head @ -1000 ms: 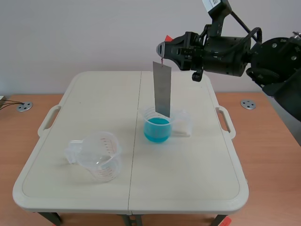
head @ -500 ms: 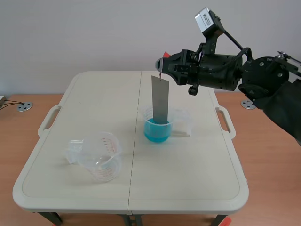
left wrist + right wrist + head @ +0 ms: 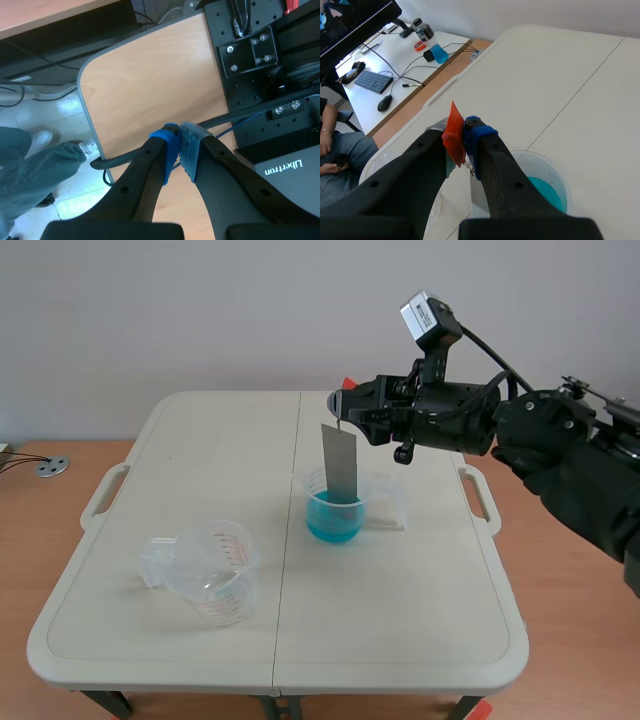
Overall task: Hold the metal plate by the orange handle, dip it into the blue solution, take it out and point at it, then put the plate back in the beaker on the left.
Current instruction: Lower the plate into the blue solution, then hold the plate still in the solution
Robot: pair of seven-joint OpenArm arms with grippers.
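Scene view shows the right gripper (image 3: 341, 406) reaching in over the middle of the table (image 3: 200, 460), clamped on the orange handle of the metal plate (image 3: 340, 462), which hangs upright with its lower end inside the clear beaker (image 3: 378, 488) and down in the blue solution (image 3: 333, 520). Over the last second the arm has sunk steadily: the plate's lower edge first hung just at the rim, and now a good part of its length stands below the rim, so the dip looks under way, though how deep the metal sits in the liquid is hard to judge from here. The empty beaker (image 3: 205, 570), the plate's final home, stands well apart on the near left of the table and has not moved. The left arm does not appear in this view. Left wrist view finds the left gripper (image 3: 179, 149) off the table above a wooden surface (image 3: 150, 75), its blue pads pressed together with nothing between them; it is free for the pointing step once the plate is lifted out. Right wrist view confirms the grip: the fingers are closed tight on the orange handle (image 3: 454, 134), with the beaker of solution directly beneath them. Lifting out, pointing and returning the plate are not yet done.
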